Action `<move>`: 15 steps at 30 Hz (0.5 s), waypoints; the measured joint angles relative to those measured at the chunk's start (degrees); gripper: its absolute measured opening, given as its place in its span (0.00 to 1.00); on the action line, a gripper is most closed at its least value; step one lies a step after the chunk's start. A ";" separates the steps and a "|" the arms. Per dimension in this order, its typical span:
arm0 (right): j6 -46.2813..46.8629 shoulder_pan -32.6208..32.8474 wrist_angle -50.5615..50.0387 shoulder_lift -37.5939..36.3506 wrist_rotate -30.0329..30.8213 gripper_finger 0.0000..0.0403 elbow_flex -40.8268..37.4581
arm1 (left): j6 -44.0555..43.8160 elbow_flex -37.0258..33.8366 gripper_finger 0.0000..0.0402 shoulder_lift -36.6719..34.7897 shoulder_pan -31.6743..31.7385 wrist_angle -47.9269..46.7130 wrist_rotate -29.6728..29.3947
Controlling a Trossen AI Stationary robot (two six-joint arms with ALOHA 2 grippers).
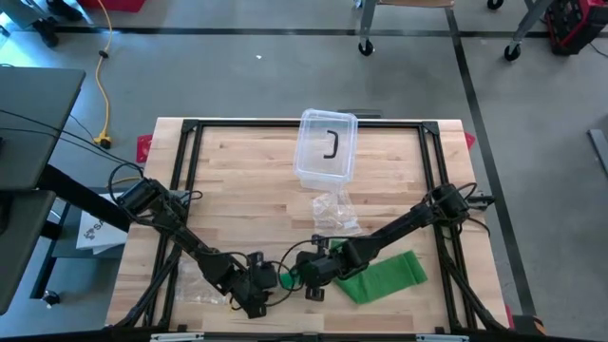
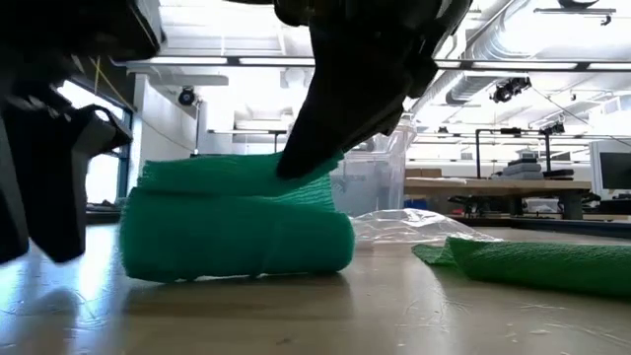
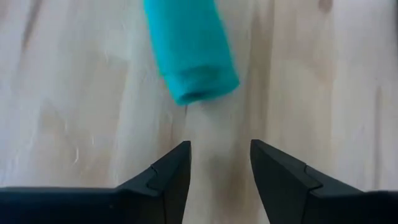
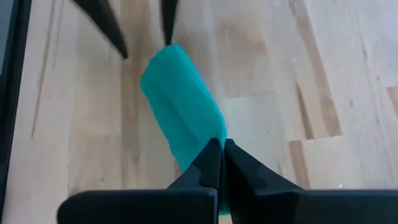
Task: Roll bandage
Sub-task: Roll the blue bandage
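The green bandage (image 2: 237, 232) lies half-rolled on the counter (image 1: 247, 171), its loose tail (image 1: 385, 277) lying on top. It looks light, soft and springy, likely to unwind. The right end effector (image 4: 221, 163), closed, apparently presses the roll's top. The left end effector (image 3: 219, 165) stands open and empty just beside the roll's end, the best place to grip.

In the high view, the right hand (image 1: 306, 275) and the left hand (image 1: 269, 285) cover most of the rolled bandage (image 1: 288, 277). In the low view, the arm above hides the roll's top right. The right wrist view cuts off the roll behind the hand's fingers (image 4: 211, 163).
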 joint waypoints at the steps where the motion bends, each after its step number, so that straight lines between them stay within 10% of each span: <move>1: 0.06 -0.18 0.12 -0.02 0.03 0.00 0.00 | -0.85 0.00 0.40 -0.32 -0.57 0.26 -2.00; 15: 4.65 -2.52 -2.33 -0.02 -0.34 0.00 0.07 | 2.74 0.04 0.40 2.98 -3.90 18.61 -24.04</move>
